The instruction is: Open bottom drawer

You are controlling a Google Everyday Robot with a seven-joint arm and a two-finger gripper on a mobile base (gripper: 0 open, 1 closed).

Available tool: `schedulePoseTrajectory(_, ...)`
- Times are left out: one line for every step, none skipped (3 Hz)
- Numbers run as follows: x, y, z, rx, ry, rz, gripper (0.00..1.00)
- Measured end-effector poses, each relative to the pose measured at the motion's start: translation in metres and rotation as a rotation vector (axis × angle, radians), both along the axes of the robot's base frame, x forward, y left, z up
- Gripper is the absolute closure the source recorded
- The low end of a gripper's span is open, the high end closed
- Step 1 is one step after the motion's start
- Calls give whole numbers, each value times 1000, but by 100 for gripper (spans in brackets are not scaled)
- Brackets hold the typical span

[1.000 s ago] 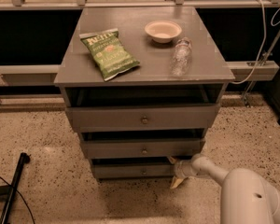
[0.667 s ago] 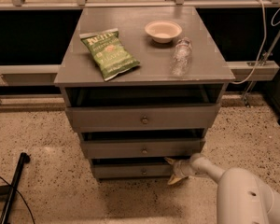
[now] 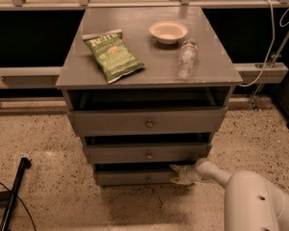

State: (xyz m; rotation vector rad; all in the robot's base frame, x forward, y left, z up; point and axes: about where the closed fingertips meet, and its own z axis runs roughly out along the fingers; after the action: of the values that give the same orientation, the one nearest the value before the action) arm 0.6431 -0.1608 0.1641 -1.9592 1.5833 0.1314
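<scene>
The bottom drawer is the lowest of the grey cabinet's three drawers. It has a flat grey front and a small brass knob, with a dark gap above the front. My gripper is at the right end of this drawer front, to the right of the knob, with the pale arm reaching in from the lower right. One fingertip is at the drawer's top edge and the other lower down, so the gripper is open. It most likely touches the front.
The middle drawer and top drawer also show dark gaps above them. On the cabinet top lie a green chip bag, a white bowl and a clear bottle. A black pole lies on the speckled floor at left.
My gripper has shifted slightly left and down along the bottom drawer's front. The drawers and the things on top have not visibly moved.
</scene>
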Motion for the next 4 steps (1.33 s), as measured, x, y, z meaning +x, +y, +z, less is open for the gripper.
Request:
schedulePoseTrajectory(-11, 1, 7, -2, 11, 18, 62)
schedulePoseTrajectory(-11, 1, 11, -2, 11, 18, 62)
schedulePoseTrajectory(-11, 1, 11, -2, 11, 18, 46)
schedulePoseTrajectory(-11, 1, 11, -2, 11, 18, 23)
